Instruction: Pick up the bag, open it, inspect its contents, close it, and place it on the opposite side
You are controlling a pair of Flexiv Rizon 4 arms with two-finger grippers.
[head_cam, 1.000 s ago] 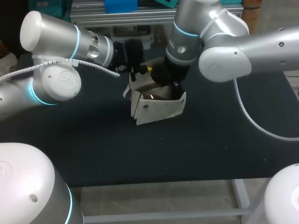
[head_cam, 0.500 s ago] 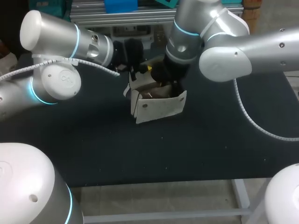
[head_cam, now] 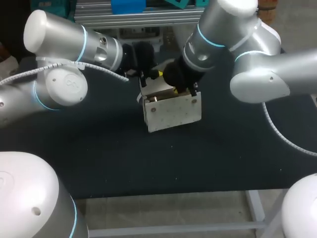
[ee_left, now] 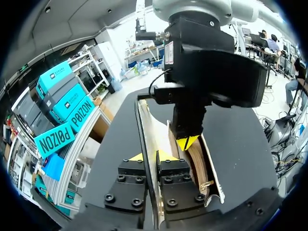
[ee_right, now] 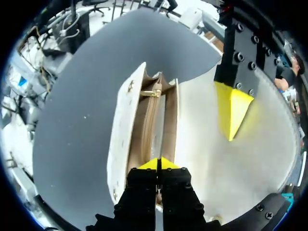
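The pale bag (head_cam: 171,113) stands upright, with dark tabletop (head_cam: 99,148) on every side of it; I cannot tell whether it rests there or hangs just clear. The left pincer (ee_left: 155,156) is pinched tight on a thin wall at the bag's top edge. The right pincer (ee_right: 158,163) is closed on the bag's upper rim, just beside it. The bag's mouth is narrowly parted, showing a brown lining.

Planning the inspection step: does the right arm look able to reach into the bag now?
Probably not: the right gripper and left gripper are each shut on the bag, and its mouth is only a slit.
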